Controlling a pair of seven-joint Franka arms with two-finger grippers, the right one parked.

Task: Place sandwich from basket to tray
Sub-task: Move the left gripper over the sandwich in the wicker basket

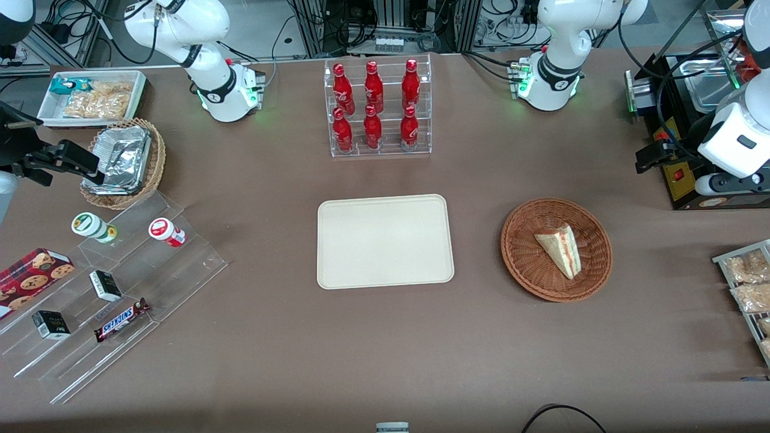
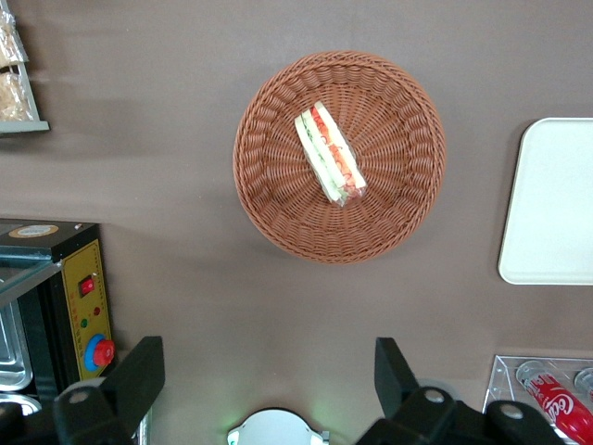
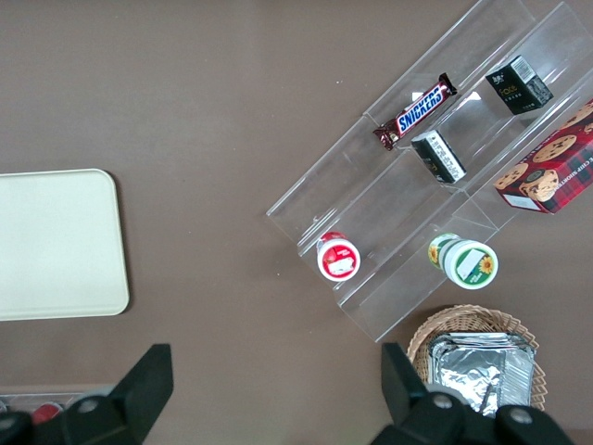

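Observation:
The sandwich (image 1: 560, 249) (image 2: 330, 155) is a pale bread wedge with red, yellow and green filling on its edge. It lies in the middle of the round reddish-brown basket (image 1: 529, 264) (image 2: 278, 213). The cream tray (image 1: 385, 240) (image 2: 556, 204) (image 3: 56, 246) lies flat beside the basket, toward the parked arm's end, with nothing on it. My gripper (image 1: 652, 159) (image 2: 267, 371) hangs high above the table by the black appliance. It is farther from the front camera than the basket and well apart from it. Its fingers (image 2: 139, 371) stand wide open with nothing between them.
A clear rack of red bottles (image 1: 378, 108) stands farther from the front camera than the tray. A black appliance (image 1: 692, 180) and a wire rack of packets (image 1: 746, 288) sit at the working arm's end. A stepped acrylic stand (image 1: 120, 282), foil basket (image 1: 126, 162) and white bin (image 1: 90, 96) fill the parked arm's end.

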